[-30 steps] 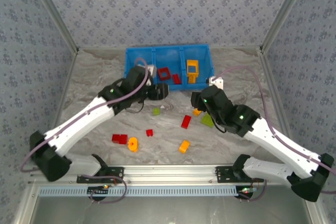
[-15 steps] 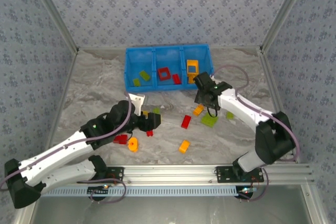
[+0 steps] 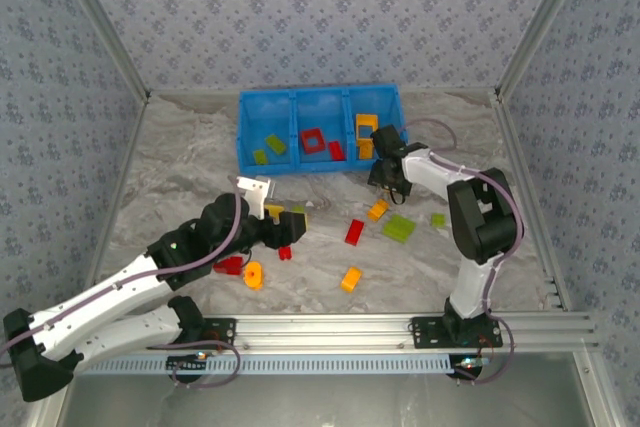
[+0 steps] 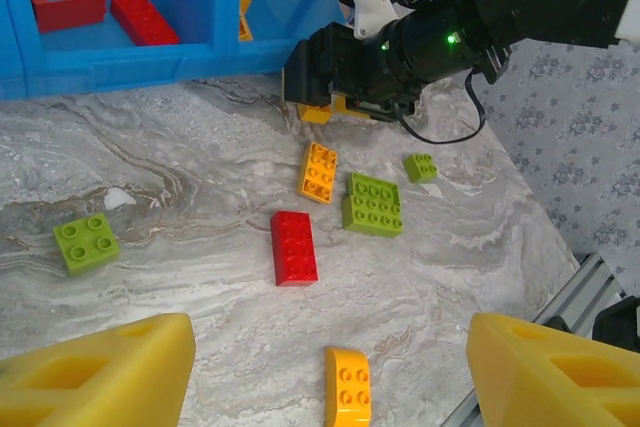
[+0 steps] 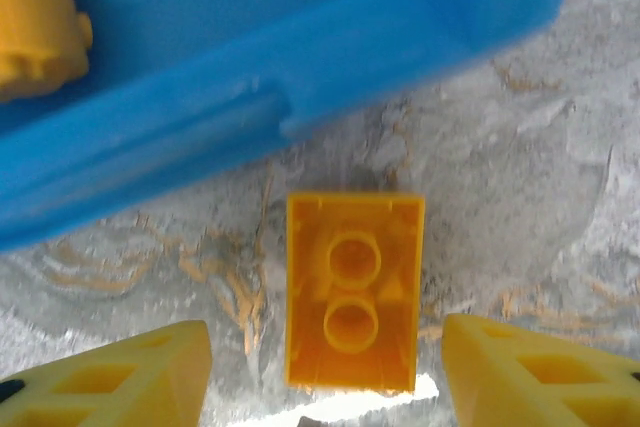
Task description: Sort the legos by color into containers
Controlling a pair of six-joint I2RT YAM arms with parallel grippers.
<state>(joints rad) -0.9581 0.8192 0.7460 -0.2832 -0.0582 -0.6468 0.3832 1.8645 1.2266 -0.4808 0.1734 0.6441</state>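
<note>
**Right tool spread over an orange-yellow brick at the bin's front wall**

Right tool (image 5: pixel 322 342) stands with its two fingers well apart. An orange-yellow brick (image 5: pixel 352 287) lies between them on the marbled bench (image 5: pixel 520 177), hollow underside up. There is a gap on each side, so neither finger touches it. The brick sits just in front of the blue bin (image 5: pixel 300 37), near the bin's right front corner in the top view.

The bin has three compartments side by side. The left one holds lime green bricks (image 3: pixel 275 144). The middle one holds a red frame (image 3: pixel 313 139) and a red brick (image 3: pixel 336 150). The right one holds orange-yellow pieces (image 3: pixel 366 132).

Left tool (image 4: pixel 330 342) hangs high over the bench, nearer the arm bases, with its fingers wide and nothing held. Loose on the bench ahead of it lie a red block (image 4: pixel 294 247), an orange block (image 4: pixel 319 172), a green plate (image 4: pixel 373 204), a small green brick (image 4: pixel 420 167) and a green square brick (image 4: pixel 86 244). A rounded orange piece (image 4: pixel 347 387) lies closest to it.
</note>
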